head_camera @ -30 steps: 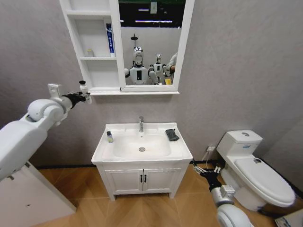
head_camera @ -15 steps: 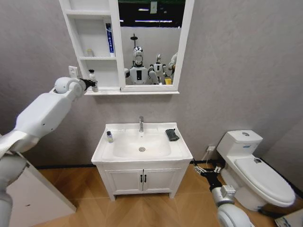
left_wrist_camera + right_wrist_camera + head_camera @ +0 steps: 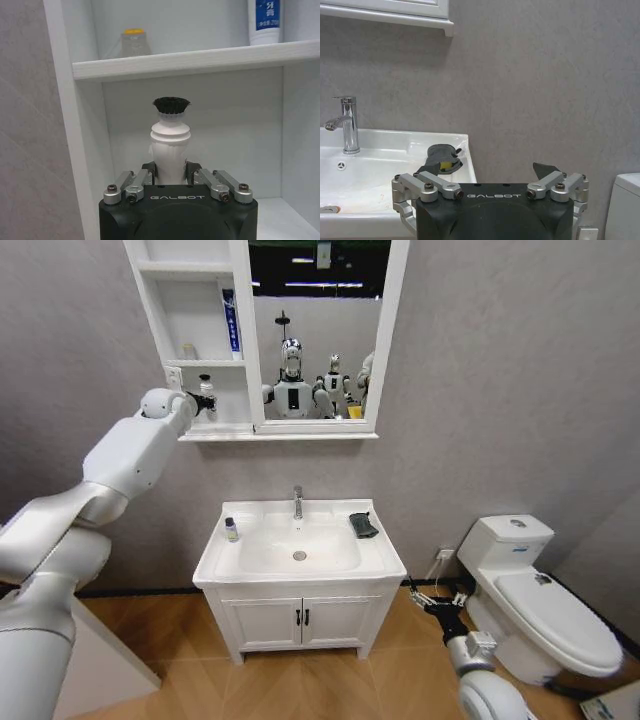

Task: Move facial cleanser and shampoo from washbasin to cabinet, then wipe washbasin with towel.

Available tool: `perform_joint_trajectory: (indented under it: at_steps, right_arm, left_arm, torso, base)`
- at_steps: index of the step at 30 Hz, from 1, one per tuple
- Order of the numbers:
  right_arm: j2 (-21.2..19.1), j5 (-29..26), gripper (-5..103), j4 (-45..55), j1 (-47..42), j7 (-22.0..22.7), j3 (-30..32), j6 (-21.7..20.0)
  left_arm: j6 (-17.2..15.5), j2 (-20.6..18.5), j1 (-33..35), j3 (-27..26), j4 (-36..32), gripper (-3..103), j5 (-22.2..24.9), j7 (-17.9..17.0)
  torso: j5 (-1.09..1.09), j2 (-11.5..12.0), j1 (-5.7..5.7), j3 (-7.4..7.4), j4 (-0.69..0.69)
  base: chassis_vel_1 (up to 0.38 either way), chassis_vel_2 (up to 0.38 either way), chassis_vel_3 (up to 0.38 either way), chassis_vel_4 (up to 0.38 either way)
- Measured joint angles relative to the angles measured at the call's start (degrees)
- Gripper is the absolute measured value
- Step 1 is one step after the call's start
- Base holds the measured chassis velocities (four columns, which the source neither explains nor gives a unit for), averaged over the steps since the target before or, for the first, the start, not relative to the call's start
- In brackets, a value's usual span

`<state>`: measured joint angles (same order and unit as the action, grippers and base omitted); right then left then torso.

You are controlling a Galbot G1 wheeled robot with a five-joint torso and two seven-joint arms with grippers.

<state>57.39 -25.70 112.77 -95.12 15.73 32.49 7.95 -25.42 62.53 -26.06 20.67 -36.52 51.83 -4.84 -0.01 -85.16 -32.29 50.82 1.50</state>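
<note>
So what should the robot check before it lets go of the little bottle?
1. White bottle held by left gripper fingers: ok.
2. Bottle upright: ok.
3. Bottle inside the cabinet bottom niche: ok.
4. Bottle base resting on the shelf: cannot tell, gripper hides it.
5. Second bottle still on the washbasin: not ok, left to move.
6. Right gripper open, low beside the toilet: ok.

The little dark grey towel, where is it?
The small dark grey towel lies on the white washbasin, at its back right corner, right of the chrome tap.

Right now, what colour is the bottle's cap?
Black, on a white bottle; clearest in the left wrist view.
</note>
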Motion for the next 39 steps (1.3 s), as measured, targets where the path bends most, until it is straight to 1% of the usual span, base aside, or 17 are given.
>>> perform_joint_trajectory:
  at_steps: [4, 11, 18, 24, 28, 34, 39]
  right_arm:
    - [-0.02, 0.00, 100, 0.00, -0.39, 0.02, 0.17, 0.10]
    - [0.13, 0.15, 100, -0.24, -0.47, 0.05, 0.11, 0.24]
    - [0.18, 0.20, 100, -0.28, -0.42, 0.10, 0.03, 0.28]
    - [-0.05, 0.14, 100, -0.28, -0.42, 0.19, 0.26, 0.33]
    - [-0.18, 0.02, 100, -0.05, -0.57, 0.25, 0.34, 0.35]
    - [-0.15, 0.11, 100, -0.01, -0.73, 0.26, 0.32, 0.49]
    - [-0.25, 0.13, 100, 0.12, -0.80, 0.26, 0.30, 0.61]
  left_arm:
    - [-0.89, 1.54, -0.62, -0.77, 2.20, 30, -1.28, 0.45]
    - [-2.19, 2.23, -0.28, -1.16, 2.88, 30, -2.47, 0.66]
    - [-2.19, 2.79, -0.04, -1.70, 4.53, 30, -2.66, 0.80]
    - [-2.15, 4.07, -0.31, -3.07, 6.35, 30, -3.68, 1.31]
    - [-1.69, 5.50, -1.24, -4.26, 9.16, 30, -5.74, 2.33]
    - [-1.32, 5.97, -1.47, -4.45, 10.47, 30, -6.96, 3.24]
    - [-1.07, 5.64, -0.84, -4.65, 10.33, 30, -7.26, 3.57]
  torso:
    - [0.02, 0.00, 0.00, 0.00, 0.02]
    - [0.01, 0.00, 0.00, 0.00, 0.01]
    - [0.01, -0.01, 0.00, 0.00, 0.00]
    - [0.01, -0.01, 0.01, -0.01, 0.01]
    - [0.01, 0.00, 0.00, 0.00, 0.01]
    - [0.02, -0.01, 0.00, 0.00, 0.01]
    - [0.03, -0.01, 0.01, -0.01, 0.02]
  base:
    - [0.000, 0.000, 0.000, 0.000]
    - [0.000, 0.000, 0.000, 0.000]
    - [0.000, 0.000, 0.000, 0.000]
    - [0.000, 0.000, 0.000, 0.000]
    - [0.000, 0.000, 0.000, 0.000]
    - [0.000, 0.000, 0.000, 0.000]
    - [0.000, 0.000, 0.000, 0.000]
